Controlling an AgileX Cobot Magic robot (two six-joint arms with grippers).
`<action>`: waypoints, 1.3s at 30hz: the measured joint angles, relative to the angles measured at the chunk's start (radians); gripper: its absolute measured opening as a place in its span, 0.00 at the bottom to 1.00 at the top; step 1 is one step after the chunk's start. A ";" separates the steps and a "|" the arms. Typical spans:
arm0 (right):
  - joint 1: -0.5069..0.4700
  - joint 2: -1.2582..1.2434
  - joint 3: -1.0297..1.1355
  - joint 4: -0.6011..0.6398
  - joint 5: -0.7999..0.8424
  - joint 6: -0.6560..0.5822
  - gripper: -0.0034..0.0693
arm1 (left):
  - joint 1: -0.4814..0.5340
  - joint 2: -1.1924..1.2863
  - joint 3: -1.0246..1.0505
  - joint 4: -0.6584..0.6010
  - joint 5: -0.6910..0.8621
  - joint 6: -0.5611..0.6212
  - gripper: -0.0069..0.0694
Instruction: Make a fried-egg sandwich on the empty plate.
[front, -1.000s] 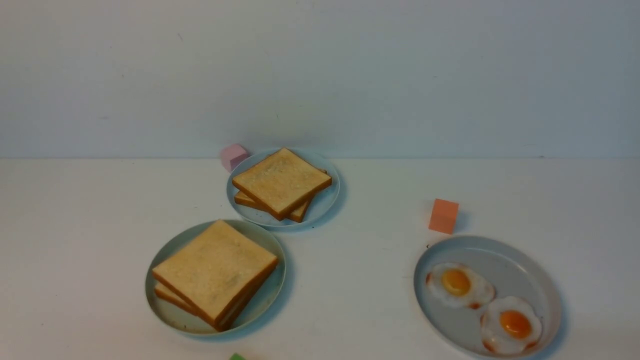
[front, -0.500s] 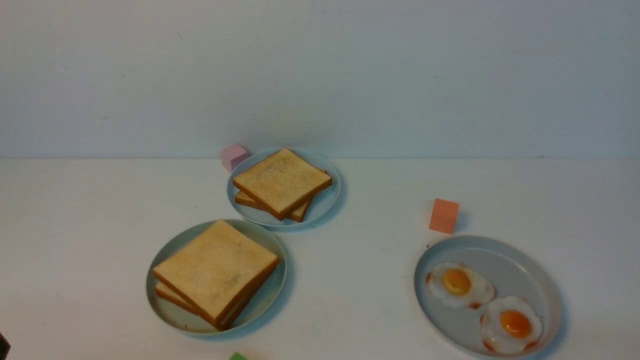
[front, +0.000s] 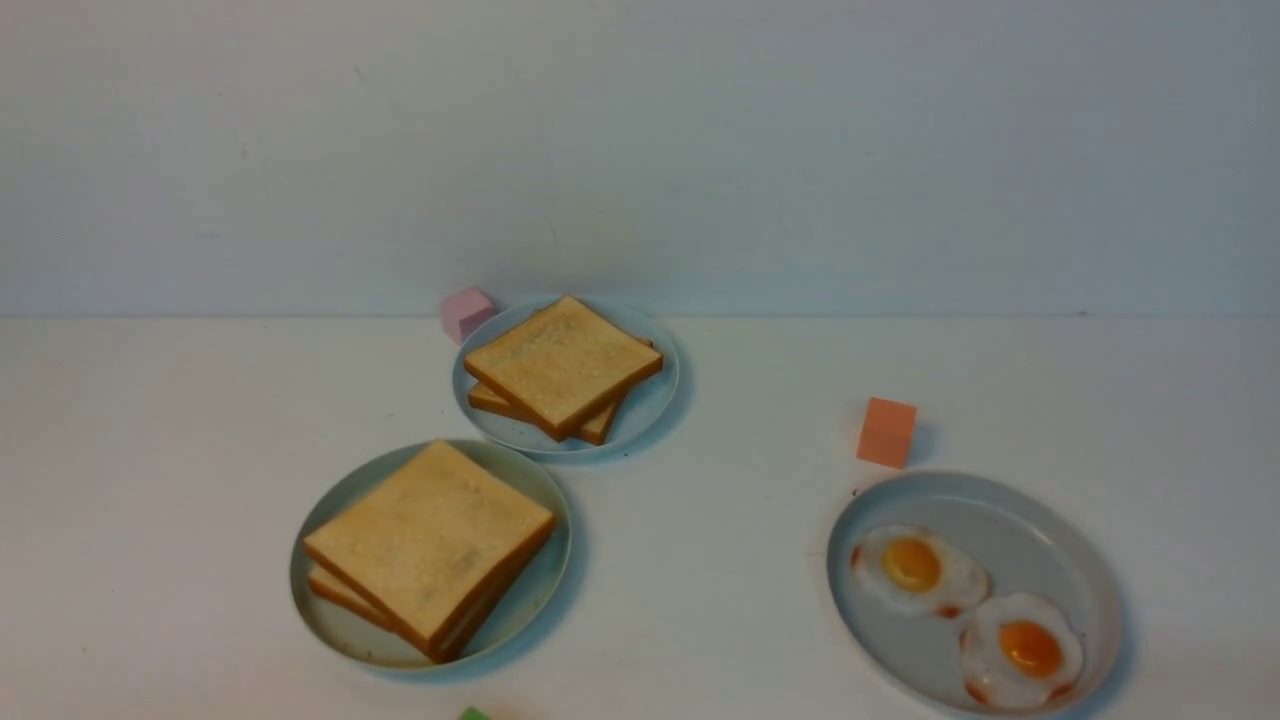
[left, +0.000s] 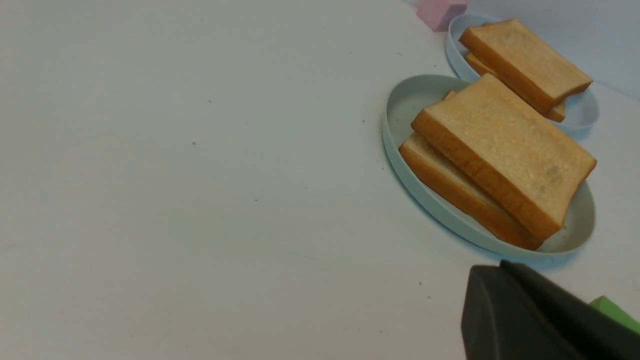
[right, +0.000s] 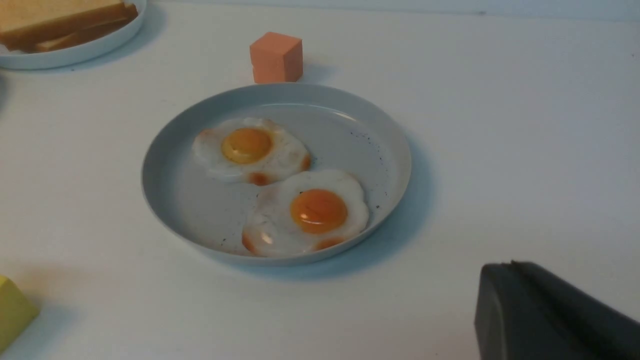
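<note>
The pale mint-green plate (front: 345, 628) (left: 400, 107) at front left holds two toast slices stacked askew (front: 430, 540) (left: 505, 150). No egg shows between them. My left gripper (left: 500, 265) hangs shut and holding nothing just near of that plate's rim, beside a green block. Two fried eggs (right: 250, 150) (right: 310, 212) lie on the grey-blue plate (right: 350, 125) at front right. My right gripper (right: 510, 264) is shut and holding nothing, apart from that plate on its near side. Neither gripper shows in the front view.
A smaller blue-grey plate (front: 645, 405) behind the mint one carries two more toast slices (front: 560, 365). A pink cube (front: 466, 313) stands at its far left, an orange cube (front: 886, 432) behind the egg plate (front: 1050, 535). A green block (front: 474, 714) and a yellow block (right: 12, 310) lie near the front.
A dark bit of the left arm that showed at the front view's lower left corner half a second ago has left that view. Plates, toast and eggs have not moved.
</note>
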 joint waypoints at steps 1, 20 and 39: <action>0.000 0.000 0.000 0.000 0.000 0.000 0.08 | 0.000 0.000 0.000 0.000 0.000 0.000 0.07; 0.000 0.000 0.000 0.000 0.000 0.000 0.11 | 0.000 0.000 0.000 -0.001 0.000 0.000 0.07; 0.000 0.000 0.000 0.000 0.000 0.000 0.14 | 0.000 0.000 0.000 -0.001 0.000 -0.001 0.08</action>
